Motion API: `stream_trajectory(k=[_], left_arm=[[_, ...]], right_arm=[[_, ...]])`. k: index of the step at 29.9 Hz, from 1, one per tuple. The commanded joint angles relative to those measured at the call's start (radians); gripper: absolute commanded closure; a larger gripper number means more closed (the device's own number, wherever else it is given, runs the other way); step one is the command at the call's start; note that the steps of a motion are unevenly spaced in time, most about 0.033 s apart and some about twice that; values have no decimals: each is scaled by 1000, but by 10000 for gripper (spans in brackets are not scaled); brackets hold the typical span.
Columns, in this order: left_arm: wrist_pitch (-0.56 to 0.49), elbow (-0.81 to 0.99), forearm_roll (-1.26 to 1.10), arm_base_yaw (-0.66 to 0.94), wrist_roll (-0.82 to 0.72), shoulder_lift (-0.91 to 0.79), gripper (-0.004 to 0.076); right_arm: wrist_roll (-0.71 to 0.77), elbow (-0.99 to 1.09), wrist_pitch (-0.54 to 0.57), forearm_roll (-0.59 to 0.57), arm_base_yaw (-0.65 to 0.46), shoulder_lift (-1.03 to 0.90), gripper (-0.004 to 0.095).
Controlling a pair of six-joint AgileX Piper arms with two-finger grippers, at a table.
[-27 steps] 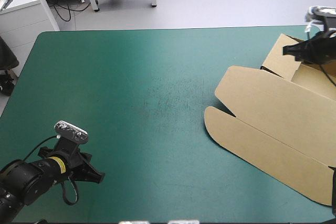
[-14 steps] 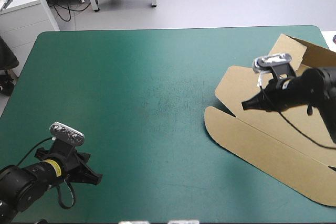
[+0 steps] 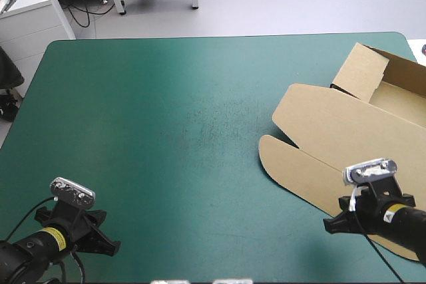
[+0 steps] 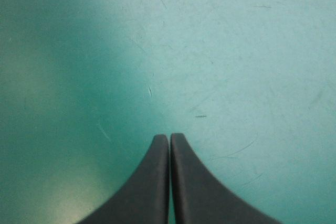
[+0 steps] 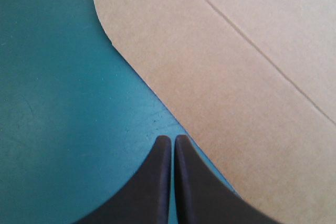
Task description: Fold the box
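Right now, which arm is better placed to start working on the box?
Right, probably. The right pincer, shut, sits right at the near edge of the box, by its rounded flap. The left pincer, also shut, is over bare teal-green cover at the table's opposite near corner.

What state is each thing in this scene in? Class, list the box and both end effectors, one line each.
box: open, walls raised at the far right, lid lying flat on the teal-green cover.
left end effector: shut, empty, over bare cover.
right end effector: shut, empty, tips beside the lid's near edge.
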Motion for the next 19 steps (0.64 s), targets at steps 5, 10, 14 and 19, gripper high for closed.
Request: stream_trajectory(k=[5, 10, 14, 19], left_arm=[[-83, 10, 4, -6, 18, -20, 734], [-91, 14, 6, -6, 22, -22, 734], [-91, 14, 6, -6, 22, -24, 734], [-91, 14, 6, -6, 22, -24, 734]], right_arm=[[-3, 123, -51, 12, 0, -212, 909], [1, 174, -32, 12, 0, -299, 909], [-7, 174, -11, 12, 0, -323, 909], [-2, 174, -2, 12, 0, -325, 909]])
